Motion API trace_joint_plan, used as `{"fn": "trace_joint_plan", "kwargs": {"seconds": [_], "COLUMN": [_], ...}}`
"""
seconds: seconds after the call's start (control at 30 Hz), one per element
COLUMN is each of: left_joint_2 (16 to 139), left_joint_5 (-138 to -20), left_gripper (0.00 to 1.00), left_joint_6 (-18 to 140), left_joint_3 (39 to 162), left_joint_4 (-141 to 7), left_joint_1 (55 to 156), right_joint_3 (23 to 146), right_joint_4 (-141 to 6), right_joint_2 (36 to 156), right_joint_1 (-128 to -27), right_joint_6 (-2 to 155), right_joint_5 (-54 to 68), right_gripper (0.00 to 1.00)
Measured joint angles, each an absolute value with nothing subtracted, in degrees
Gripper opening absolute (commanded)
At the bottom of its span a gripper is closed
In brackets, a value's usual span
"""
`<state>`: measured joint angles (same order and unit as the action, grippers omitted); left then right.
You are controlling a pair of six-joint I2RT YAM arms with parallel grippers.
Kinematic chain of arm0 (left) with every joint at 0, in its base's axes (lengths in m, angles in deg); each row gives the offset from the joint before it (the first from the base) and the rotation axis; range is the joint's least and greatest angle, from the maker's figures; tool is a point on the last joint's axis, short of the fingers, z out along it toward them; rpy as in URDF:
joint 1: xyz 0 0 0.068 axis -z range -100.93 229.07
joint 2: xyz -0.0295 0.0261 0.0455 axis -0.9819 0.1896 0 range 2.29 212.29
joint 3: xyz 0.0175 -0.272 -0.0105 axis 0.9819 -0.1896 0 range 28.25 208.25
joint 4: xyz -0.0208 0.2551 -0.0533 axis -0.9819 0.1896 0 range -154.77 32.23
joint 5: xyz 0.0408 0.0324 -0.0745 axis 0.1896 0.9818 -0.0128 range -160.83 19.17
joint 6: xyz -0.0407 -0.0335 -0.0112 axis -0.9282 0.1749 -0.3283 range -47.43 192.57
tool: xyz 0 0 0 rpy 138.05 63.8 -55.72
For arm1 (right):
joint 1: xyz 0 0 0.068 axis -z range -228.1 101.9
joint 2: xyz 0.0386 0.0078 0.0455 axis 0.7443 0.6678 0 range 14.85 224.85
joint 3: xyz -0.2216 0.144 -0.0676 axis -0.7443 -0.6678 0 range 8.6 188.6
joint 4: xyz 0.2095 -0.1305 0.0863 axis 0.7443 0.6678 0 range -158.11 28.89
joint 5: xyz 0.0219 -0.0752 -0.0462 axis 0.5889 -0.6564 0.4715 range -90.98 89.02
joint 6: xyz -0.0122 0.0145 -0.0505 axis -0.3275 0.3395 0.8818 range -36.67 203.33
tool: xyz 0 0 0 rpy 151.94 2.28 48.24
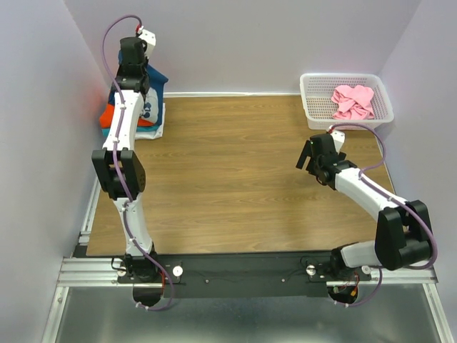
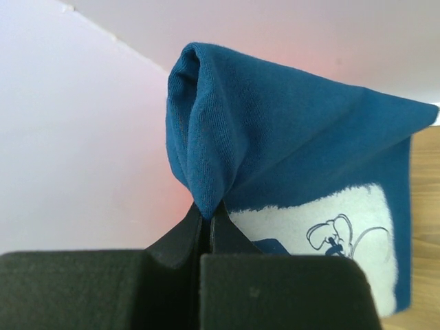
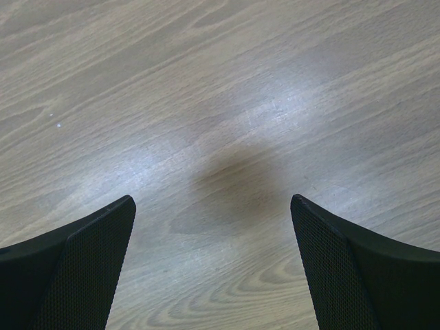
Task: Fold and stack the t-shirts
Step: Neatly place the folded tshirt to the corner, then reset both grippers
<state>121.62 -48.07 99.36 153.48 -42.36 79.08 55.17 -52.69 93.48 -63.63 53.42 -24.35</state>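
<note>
Pinching navy tee (image 2: 289, 137) at far-left wall (image 2: 69, 137), left fingers (image 2: 177, 242); right fingers (image 3: 75, 275) splayed over bare tabletop (image 3: 227, 103).

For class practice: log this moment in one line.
left end effector: shut on dark blue cotton t-shirt | right end effector: open above wooden table | pink t-shirt: in white basket

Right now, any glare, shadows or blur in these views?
Right wrist: glare streak across the table, soft shadow under the open right pincer. Left wrist: navy shirt sharp, pinkish cast on the wall. Top external: even light, orange glow on that wall.
</note>
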Motion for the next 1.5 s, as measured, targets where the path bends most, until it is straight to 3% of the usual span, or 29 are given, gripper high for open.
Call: {"fn": "trace_joint_plan", "kwargs": {"seconds": [0.77, 0.83, 0.87, 0.9, 0.93, 1.0, 1.13, 1.5], "left_joint_2": [136.57, 136.90, 137.03, 137.22, 137.33, 137.59, 137.64, 130.43], "left_joint_5": [-50.93, -51.00, -51.11, -51.22, -51.19, -51.22, -50.93, -57.90], "left_gripper": [0.00, 0.19, 0.38, 0.70, 0.78, 0.80, 0.98, 0.98], "left_joint_6": [104.28, 104.10, 103.90, 103.90, 103.38, 102.88, 101.41, 87.34], "left_joint_3": [156.06, 156.06, 156.06, 156.06, 156.06, 156.06, 156.14, 152.80], "left_joint_4": [-53.62, -54.29, -54.51, -54.75, -54.88, -55.69, -56.20, -53.27], "left_joint_1": [71.54, 70.97, 70.76, 70.56, 70.41, 70.17, 69.75, 69.31], "right_joint_3": [56.66, 57.12, 57.29, 57.44, 57.55, 57.77, 58.08, 59.13], "right_joint_4": [-51.36, -51.32, -51.32, -51.32, -51.32, -51.25, -51.21, -50.11], "right_joint_2": [96.47, 96.47, 96.47, 96.43, 96.36, 96.23, 95.77, 91.99], "right_joint_1": [-63.63, -63.63, -63.63, -63.63, -63.63, -63.63, -63.63, -63.63], "right_joint_6": [53.50, 53.77, 53.90, 54.07, 54.29, 54.55, 54.95, 55.14], "right_joint_5": [-24.29, -24.29, -24.31, -24.31, -24.31, -24.33, -24.31, -24.29], "right_gripper": [1.00, 1.00, 1.00, 1.00, 1.00, 1.00, 1.00, 1.00]}}
